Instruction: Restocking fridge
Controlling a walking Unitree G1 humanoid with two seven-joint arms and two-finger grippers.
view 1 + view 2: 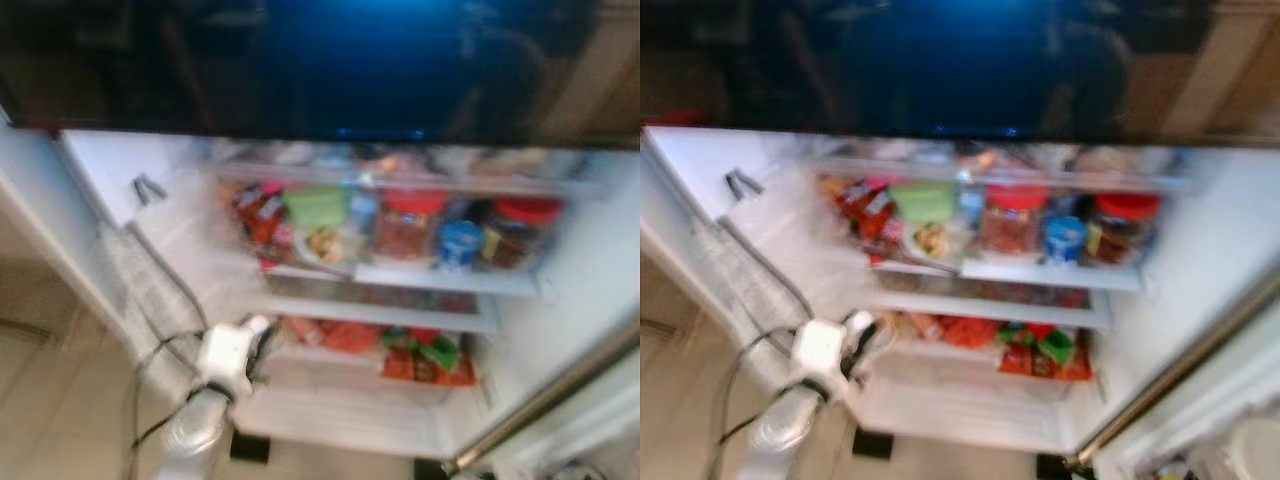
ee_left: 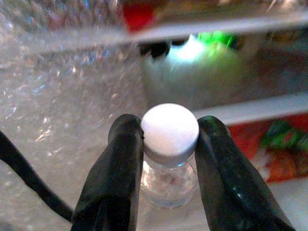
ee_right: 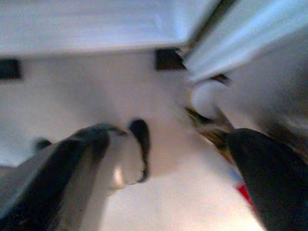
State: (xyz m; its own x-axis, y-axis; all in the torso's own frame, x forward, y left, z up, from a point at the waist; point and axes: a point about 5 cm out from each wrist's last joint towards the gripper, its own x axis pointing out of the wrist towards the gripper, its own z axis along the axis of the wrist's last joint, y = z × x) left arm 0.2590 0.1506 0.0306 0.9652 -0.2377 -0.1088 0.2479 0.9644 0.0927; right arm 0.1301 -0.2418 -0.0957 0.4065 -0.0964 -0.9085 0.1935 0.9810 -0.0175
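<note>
The fridge (image 1: pixel 330 410) stands open in front of me. My left gripper (image 1: pixel 255 335) reaches toward the left end of its lower shelf (image 1: pixel 330 352). In the left wrist view the left gripper (image 2: pixel 169 122) is shut on a small clear bottle (image 2: pixel 168 185) with a white screw cap, one black finger on each side of the neck. The right gripper (image 3: pixel 168 134) hangs low over a pale floor with its two fingers (image 3: pixel 72 163) wide apart and nothing between them.
The upper shelf holds two red-lidded jars (image 1: pixel 408 225), a green tub (image 1: pixel 315 207) and a blue-lidded pot (image 1: pixel 460 243). Red and green packets (image 1: pixel 425 355) lie on the lower shelf. A steel door handle (image 1: pixel 550 395) crosses the lower right. The left door (image 1: pixel 150 270) stands open.
</note>
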